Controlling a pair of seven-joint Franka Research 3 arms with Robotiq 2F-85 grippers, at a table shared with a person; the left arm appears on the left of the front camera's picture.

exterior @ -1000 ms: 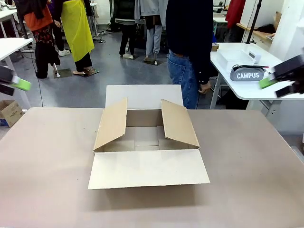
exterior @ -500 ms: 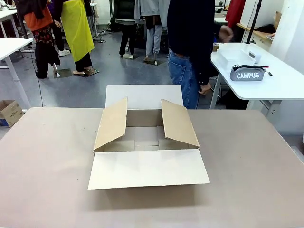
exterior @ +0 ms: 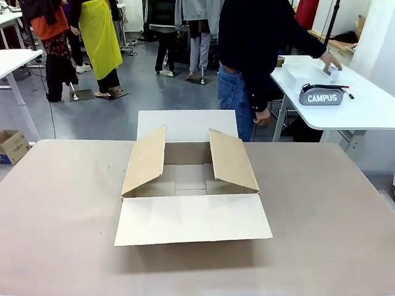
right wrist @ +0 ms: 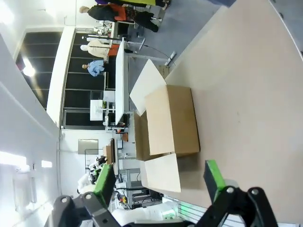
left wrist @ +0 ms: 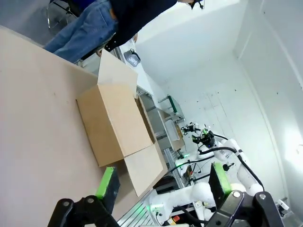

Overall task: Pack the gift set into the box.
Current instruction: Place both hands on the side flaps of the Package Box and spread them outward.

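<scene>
Box (exterior: 191,219) sits square in the middle of the brown bench (exterior: 55,246), open at the top. Its near flap lies flat toward the robot and its far flap is folded back. The two side flaps stand at a slant, with the box floor showing between them.

The gift set is well apart from it, over on the white side bench (exterior: 370,114) at far right. There's the grey CAMPUS pouch (exterior: 321,96) near that bench's front edge, with a dark pen (exterior: 350,95) just beside it. The white tray (exterior: 299,71) lies behind the pouch, and the small white carton (exterior: 331,74) is right next to the tray.

The person (exterior: 247,37) stands at the far side between the two benches, one arm stretched out. That hand (exterior: 331,60) is right on top of the carton, and the other hand (exterior: 263,116) hangs by the hip.

Over to the wrist cameras. The left claw (left wrist: 163,182) is up off the brown bench, green pads (left wrist: 108,182) spread wide and empty, box out ahead. The right claw (right wrist: 159,182) is the same story: jaws wide, holding nothing, high above the bench with the box beyond its fingertips.
</scene>
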